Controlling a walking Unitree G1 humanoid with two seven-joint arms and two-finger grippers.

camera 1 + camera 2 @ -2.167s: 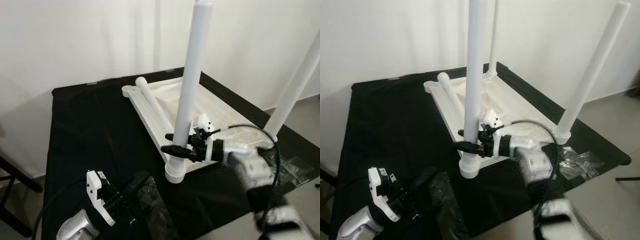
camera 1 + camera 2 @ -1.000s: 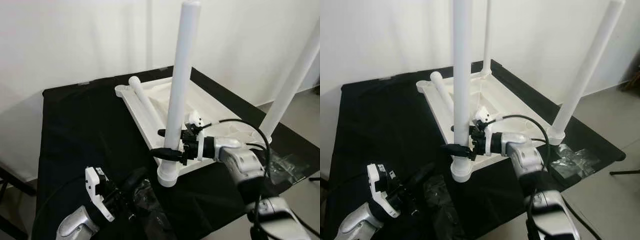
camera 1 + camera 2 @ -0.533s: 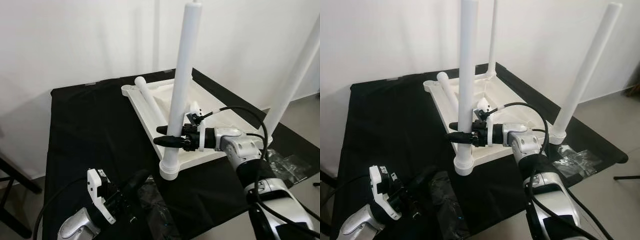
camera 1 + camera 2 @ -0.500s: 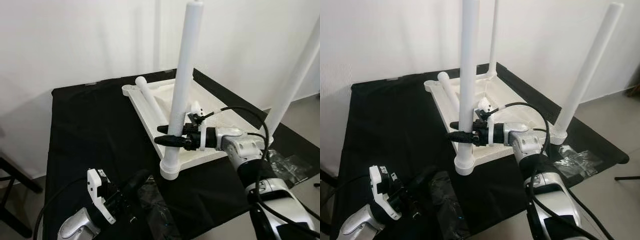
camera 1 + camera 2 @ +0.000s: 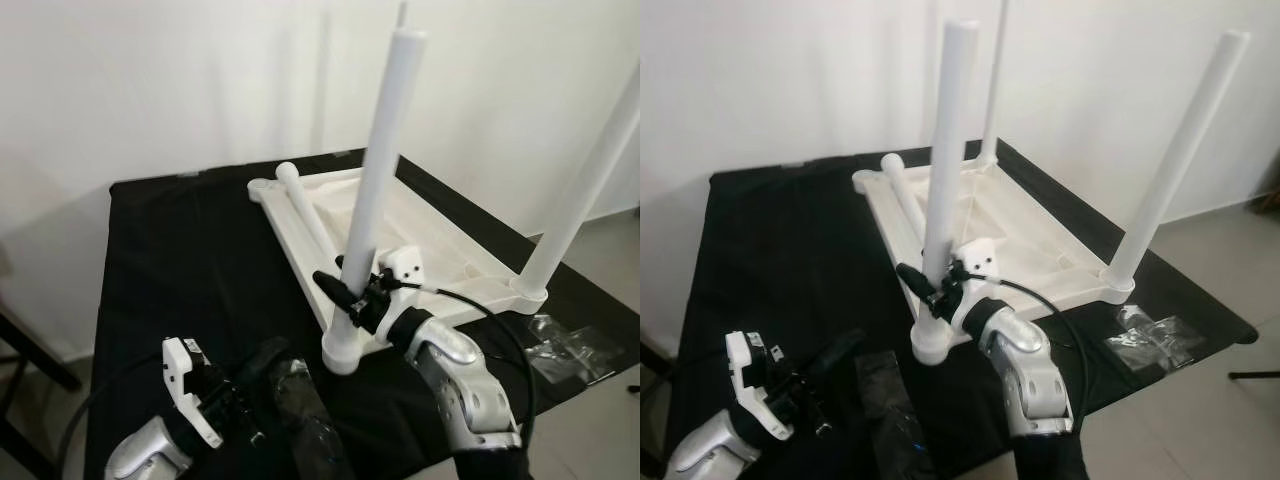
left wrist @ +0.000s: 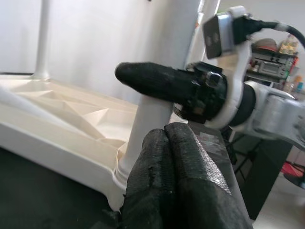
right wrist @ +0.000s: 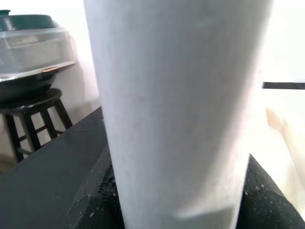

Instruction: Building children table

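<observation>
A white children's table top lies upside down on a black-covered table. The near leg stands upright in its corner socket. My right gripper is shut on this leg low down, one black finger showing on its left side. In the right wrist view the leg sits tight between the fingers. Another leg stands at the right corner, and a third at the far corner. A loose leg lies across the top. My left gripper hovers low at the front left, shut and empty, its fingers pressed together.
A dark crumpled plastic bag lies by the left gripper near the front edge. Clear plastic bags lie at the front right corner. The black cloth left of the table top is bare. A white wall stands behind.
My right arm has swung from the right side round to the front of the near leg, still holding it; its fingers now point up and left. The left gripper has stayed put.
</observation>
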